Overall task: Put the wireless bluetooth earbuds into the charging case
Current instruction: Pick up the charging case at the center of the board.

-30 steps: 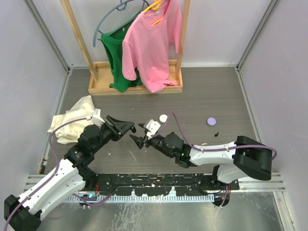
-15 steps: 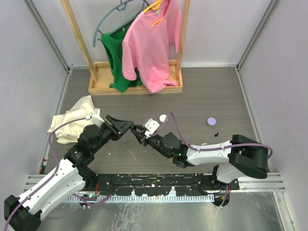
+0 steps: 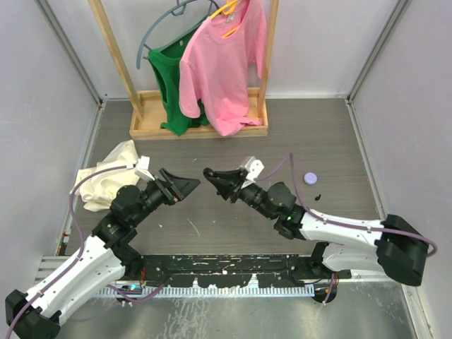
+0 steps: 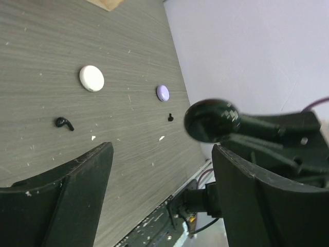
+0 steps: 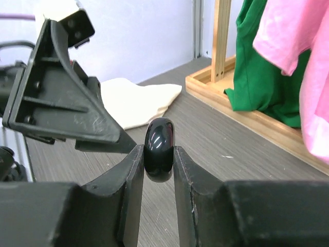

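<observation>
A glossy black charging case point(image 5: 160, 141) is pinched edge-on between the fingers of my right gripper point(image 5: 157, 154), which is shut on it above the floor. The same case point(image 4: 212, 120) shows in the left wrist view, just beyond my left gripper point(image 4: 162, 154), whose jaws stand wide apart with nothing between them. From above, the left gripper point(image 3: 188, 185) and right gripper point(image 3: 212, 175) face each other a short gap apart. A black earbud point(image 4: 64, 123) lies on the floor, and another small black earbud point(image 3: 318, 196) lies near a lilac case point(image 3: 310, 178).
A white round case point(image 4: 91, 78) and the lilac case point(image 4: 162, 92) lie on the grey wood floor. A cream cloth point(image 3: 106, 176) is bunched at the left. A wooden rack point(image 3: 198, 127) with green and pink shirts stands at the back. White flecks dot the floor.
My right gripper closed on the black case at the left gripper's tips, then the left gripper opened. The right gripper has lifted away to the right with the case.
</observation>
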You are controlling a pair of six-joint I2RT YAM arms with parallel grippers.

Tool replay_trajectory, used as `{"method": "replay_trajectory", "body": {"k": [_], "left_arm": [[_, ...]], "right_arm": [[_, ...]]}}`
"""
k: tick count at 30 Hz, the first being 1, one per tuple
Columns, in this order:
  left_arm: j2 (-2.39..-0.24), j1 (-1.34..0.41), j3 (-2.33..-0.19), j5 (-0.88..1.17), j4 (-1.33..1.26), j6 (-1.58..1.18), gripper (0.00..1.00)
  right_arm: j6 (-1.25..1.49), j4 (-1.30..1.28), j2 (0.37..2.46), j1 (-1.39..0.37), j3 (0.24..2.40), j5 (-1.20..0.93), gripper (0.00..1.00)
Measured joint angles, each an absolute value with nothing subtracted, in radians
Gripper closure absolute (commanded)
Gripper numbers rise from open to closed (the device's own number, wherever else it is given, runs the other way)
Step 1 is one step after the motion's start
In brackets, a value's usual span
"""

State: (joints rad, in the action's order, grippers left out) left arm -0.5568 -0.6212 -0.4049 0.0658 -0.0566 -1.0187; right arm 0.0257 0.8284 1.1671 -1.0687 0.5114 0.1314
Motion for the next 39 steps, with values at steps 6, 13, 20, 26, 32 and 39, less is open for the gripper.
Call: {"method": "replay_trajectory", "body": {"k": [6, 13, 20, 26, 32, 39], "left_arm": [[-0.569, -0.621, -0.391, 0.152, -0.143, -0.913, 0.17], [-0.597, -0.621, -0.365, 0.269, -0.259, -0.787, 0.16], [-0.610, -0.621, -0.364, 0.371, -0.381, -0.688, 0.18], [-0.649, -0.621, -0.361, 0.437, -0.478, -0.657, 0.25], [-0.679, -0.621, -0.354, 0.469, -0.525, -0.657, 0.27], [-0.692, -0.621, -0.354, 0.493, -0.555, -0.667, 0.28]], "right_arm": [[0.125, 0.701, 1.011, -0.940, 0.511, -0.041, 0.82], [0.209, 0.572, 0.908, -0.831, 0.511, -0.221, 0.82], [0.302, 0.529, 0.895, -0.759, 0.518, -0.374, 0.82], [0.370, 0.551, 0.910, -0.755, 0.524, -0.454, 0.82], [0.430, 0.618, 0.937, -0.751, 0.524, -0.500, 0.82], [0.462, 0.659, 0.959, -0.751, 0.524, -0.527, 0.82]]}}
